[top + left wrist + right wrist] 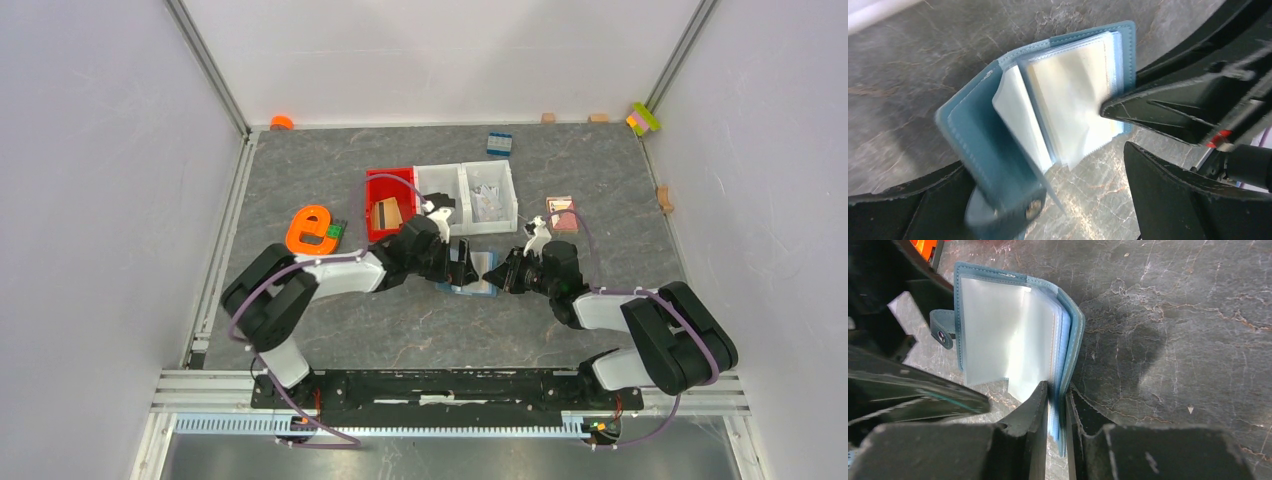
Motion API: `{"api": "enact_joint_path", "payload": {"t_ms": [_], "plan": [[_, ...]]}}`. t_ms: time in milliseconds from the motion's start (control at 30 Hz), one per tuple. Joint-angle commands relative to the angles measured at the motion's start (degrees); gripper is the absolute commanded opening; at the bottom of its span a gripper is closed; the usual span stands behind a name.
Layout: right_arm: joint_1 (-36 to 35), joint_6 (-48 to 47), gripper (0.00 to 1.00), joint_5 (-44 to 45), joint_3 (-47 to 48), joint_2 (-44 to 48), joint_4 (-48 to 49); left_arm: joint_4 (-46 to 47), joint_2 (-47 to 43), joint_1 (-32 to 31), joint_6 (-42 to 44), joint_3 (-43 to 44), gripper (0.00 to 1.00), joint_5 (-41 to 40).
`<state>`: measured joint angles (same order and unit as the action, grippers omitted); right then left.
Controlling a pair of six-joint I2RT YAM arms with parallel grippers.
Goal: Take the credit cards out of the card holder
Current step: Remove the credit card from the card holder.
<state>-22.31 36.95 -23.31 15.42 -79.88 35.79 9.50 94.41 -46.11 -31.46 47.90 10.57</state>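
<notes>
On the table (400, 330), near the red bin (372, 192) and between the two arms, the holder (1075, 335) lay open with its clear sleeves (1073, 100) fanned out. The right pincer (1056, 390) was all but closed, nipping the right cover and a few sleeves at their near edge. The left pincer (1045, 157) stood wide apart over the other cover and gripped nothing we could see. The snap tab (943, 331) lay near it.

We judged the step to be parting the sleeves to reach a card. To do it well, the right clamp should hold firm and low so the holder cannot slide. The left pincer should narrow first, take a card edge alone rather than the slippery plastic, and draw it out along the sleeve's mouth.

We could not tell whether any card sat inside, since the sleeves looked pale and glary with no card edge showing. In the top view the arms covered most of the holder, and in the left wrist view its left cover was blurred. One card we made out was the tan one (385, 213) in the bin.
</notes>
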Motion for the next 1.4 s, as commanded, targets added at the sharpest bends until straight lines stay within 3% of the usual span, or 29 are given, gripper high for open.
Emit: {"api": "enact_joint_path", "payload": {"t_ms": [0,167,400,533,600,700,767,967,1067,1233,1367], "plan": [[-0.3,-1.2,0.21,-0.6,1.1,0.4,1.0,-1.0,5.5,0.0,1.6,4.4,1.0,4.5],[-0.5,-0.7,0.22,-1.0,0.9,0.3,1.7,-3.5,6.6,0.0,1.9,5.7,0.95,2.0],[-0.5,-0.4,0.27,-1.5,0.7,0.0,2.5,-5.2,8.3,0.6,1.9,6.9,0.68,1.8],[-0.4,-0.2,0.28,-1.9,0.5,-0.2,3.1,-5.9,9.9,0.8,1.9,7.8,0.61,2.7],[-0.4,-0.2,0.29,-2.1,0.5,-0.2,3.2,-6.8,10.7,0.8,2.4,8.6,0.52,2.9],[-0.4,-0.2,0.36,-1.9,0.5,-0.2,3.2,-8.9,11.7,0.9,3.0,9.8,0.35,2.0],[-0.4,-0.1,0.46,-1.4,0.3,0.1,3.0,-9.2,12.1,1.0,3.1,10.1,0.25,1.9],[-0.4,-1.2,0.54,1.2,-0.1,3.0,0.7,-11.6,13.6,1.7,2.7,11.1,0.13,2.7],[-0.5,-1.5,0.53,2.9,-0.1,4.2,-0.5,-11.5,13.8,2.2,2.1,10.9,0.12,2.8],[-0.4,-1.7,0.31,4.4,0.5,3.9,-2.9,-9.8,13.1,2.8,1.1,9.9,0.12,4.0],[-0.5,-1.5,0.29,2.7,1.0,2.1,-2.2,-7.9,12.9,3.0,0.5,9.3,0.12,5.6]]}}
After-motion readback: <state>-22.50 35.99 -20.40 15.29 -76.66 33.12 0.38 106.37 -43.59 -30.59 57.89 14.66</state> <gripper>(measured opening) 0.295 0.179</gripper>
